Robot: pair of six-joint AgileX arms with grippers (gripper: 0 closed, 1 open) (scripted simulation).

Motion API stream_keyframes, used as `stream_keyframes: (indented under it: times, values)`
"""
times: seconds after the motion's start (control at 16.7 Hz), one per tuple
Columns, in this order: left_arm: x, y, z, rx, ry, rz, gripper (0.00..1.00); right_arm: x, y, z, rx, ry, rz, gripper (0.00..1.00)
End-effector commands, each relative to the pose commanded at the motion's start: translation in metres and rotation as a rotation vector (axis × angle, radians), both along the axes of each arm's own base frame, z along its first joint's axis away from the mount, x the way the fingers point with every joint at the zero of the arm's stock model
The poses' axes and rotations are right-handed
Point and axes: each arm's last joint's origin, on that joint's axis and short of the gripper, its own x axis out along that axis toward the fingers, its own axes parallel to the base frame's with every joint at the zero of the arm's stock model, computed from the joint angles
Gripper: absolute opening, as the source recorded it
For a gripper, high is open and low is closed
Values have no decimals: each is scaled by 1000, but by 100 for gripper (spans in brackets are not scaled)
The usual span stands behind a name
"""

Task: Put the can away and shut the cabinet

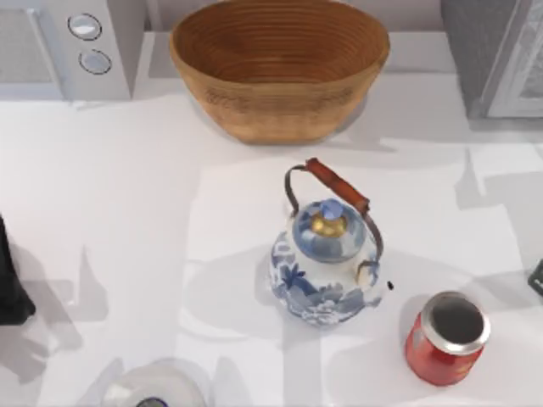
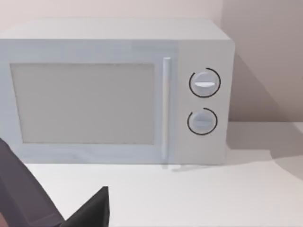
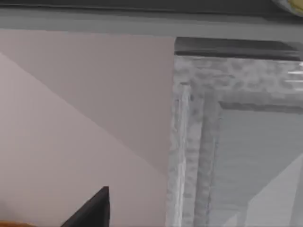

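Note:
The red can (image 1: pixel 446 338) with its silver top stands upright on the white table (image 1: pixel 127 220) at the front right, just right of the blue-and-white teapot (image 1: pixel 327 267). The grey speckled cabinet (image 1: pixel 496 55) stands at the back right corner; the right wrist view shows its frame (image 3: pixel 194 142) and a pale panel (image 3: pixel 255 161) from close by. My right arm (image 1: pixel 536 280) is parked at the table's right edge, a little behind and right of the can, apart from it. At the left edge my left arm (image 1: pixel 10 284) sits parked, far from the can.
A white microwave (image 1: pixel 72 47) occupies the back left and faces the left wrist camera (image 2: pixel 113 90). A large woven basket (image 1: pixel 278 64) sits at the back middle. A whitish round-topped object (image 1: pixel 157 390) lies at the front edge, left of centre.

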Motion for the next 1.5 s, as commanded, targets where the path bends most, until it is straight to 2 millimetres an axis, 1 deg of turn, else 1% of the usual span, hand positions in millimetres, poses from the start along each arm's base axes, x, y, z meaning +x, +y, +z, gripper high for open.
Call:
stream_keyframes:
  times: [0.18,0.24,0.36,0.48,0.54,0.66,0.78,1.14,1.32,1.5]
  values:
    - [0,0,0,0,0,0,100,-26,-6,-87,1,41,-27,100]
    - [0,0,0,0,0,0,100,-32,-7,-113,3,49,-36,100]
    - [0,0,0,0,0,0,100,-39,-9,-158,10,56,-54,100]
    - [0,0,0,0,0,0,100,-43,-10,-193,17,58,-68,100]
    - [0,0,0,0,0,0,100,-43,-11,-208,21,58,-74,100]
    - [0,0,0,0,0,0,100,-43,-12,-228,27,58,-83,100]
    - [0,0,0,0,0,0,100,-43,-12,-237,30,59,-87,100]
    - [0,0,0,0,0,0,100,-43,-12,-237,30,64,-83,100]
    - [0,0,0,0,0,0,100,-40,-15,-230,30,46,-68,100]
    - [0,0,0,0,0,0,100,-31,-25,-214,22,14,-47,100]
